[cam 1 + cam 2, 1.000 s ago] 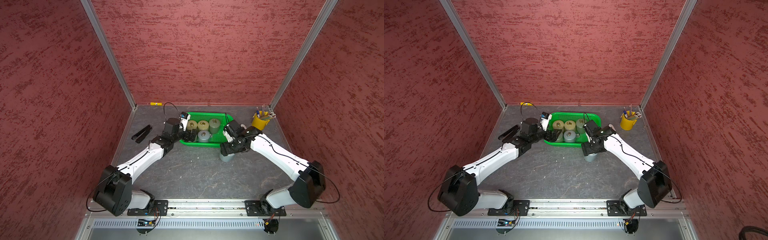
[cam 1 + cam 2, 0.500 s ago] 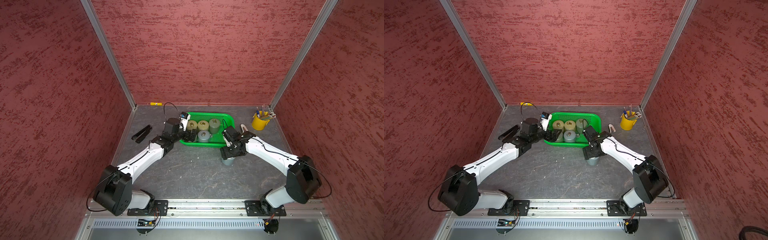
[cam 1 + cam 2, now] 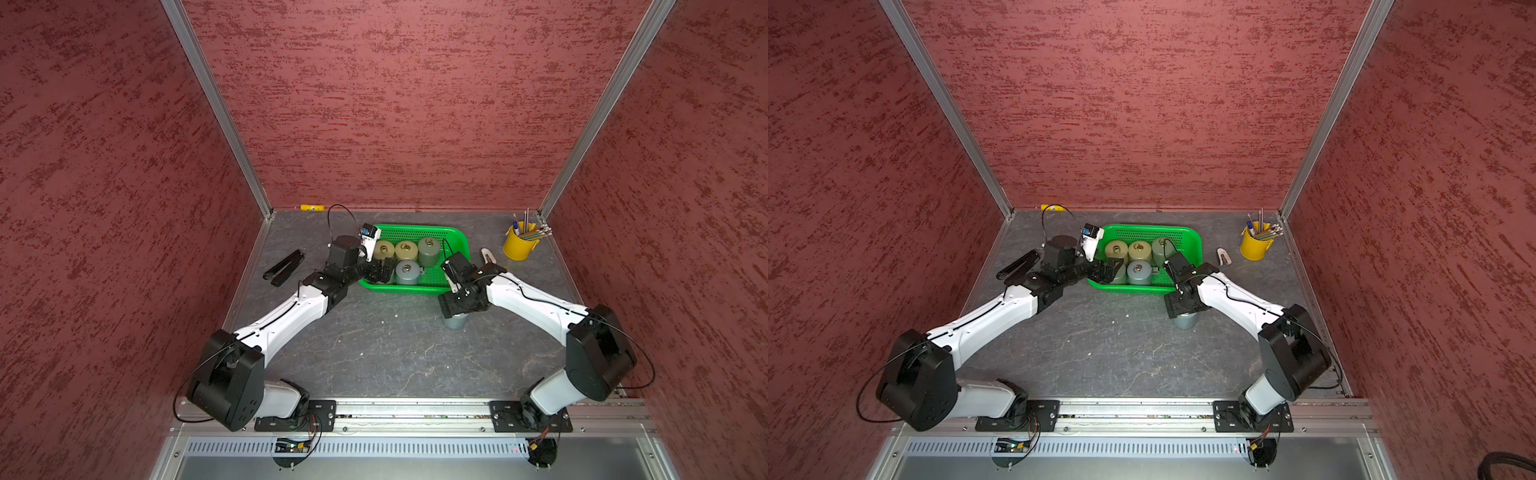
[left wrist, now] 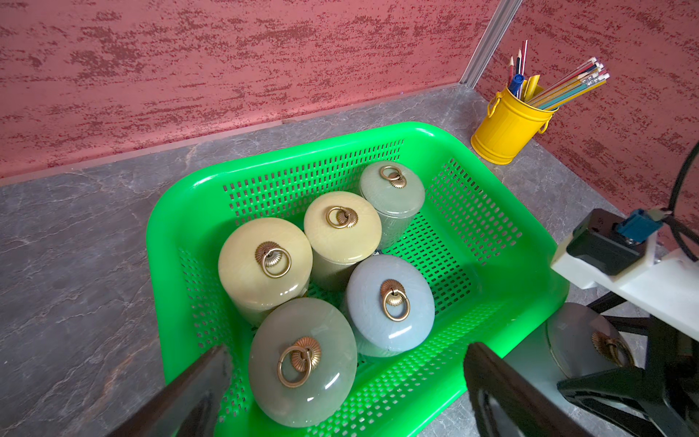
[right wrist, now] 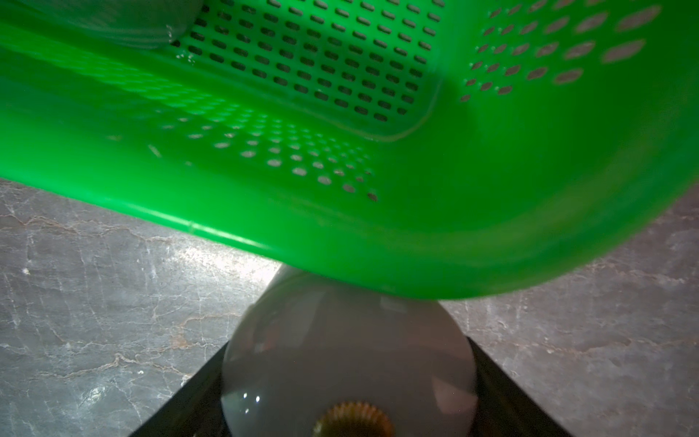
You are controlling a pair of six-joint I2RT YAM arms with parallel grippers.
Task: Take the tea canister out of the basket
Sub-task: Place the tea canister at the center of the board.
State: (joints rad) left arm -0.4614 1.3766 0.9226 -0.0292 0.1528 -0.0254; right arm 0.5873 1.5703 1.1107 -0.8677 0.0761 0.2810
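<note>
Glazed grey tea canister [image 3: 456, 322] stands on the tabletop [image 3: 374, 353] just outside the basket [image 3: 415, 232], my right jaws clamped on its sides; my left jaws gape over a green canister [image 4: 302, 393] inside the basket. I judge it heavy, rigid, slick, breakable: grip the body, not the lid ring [image 4: 612, 347].

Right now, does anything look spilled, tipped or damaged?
Nothing stands out. Five lidded canisters stand upright in the basket; a sixth canister stands upright on the table outside it, in the right gripper.
</note>
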